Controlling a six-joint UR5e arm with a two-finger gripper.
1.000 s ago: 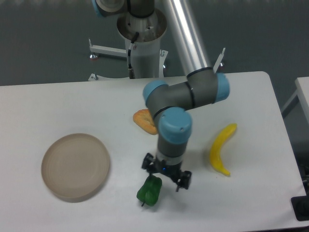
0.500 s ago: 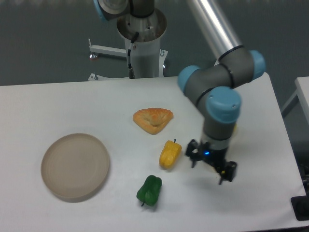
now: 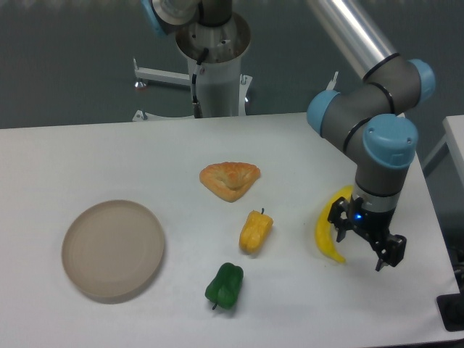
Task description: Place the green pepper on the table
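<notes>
The green pepper lies on its side on the white table, near the front edge, stem toward the front. My gripper is far to its right, over the lower end of the yellow banana. Its fingers are spread, nothing is between them, and it points down at the table.
A yellow pepper lies just up and right of the green one. An orange pastry wedge sits mid-table. A round beige plate is at the left. The robot base stands behind the table's far edge.
The arm has swung right, away from the green pepper, from above it to beside the banana. The green pepper stays where it lay. The yellow pepper and pastry are now uncovered.
</notes>
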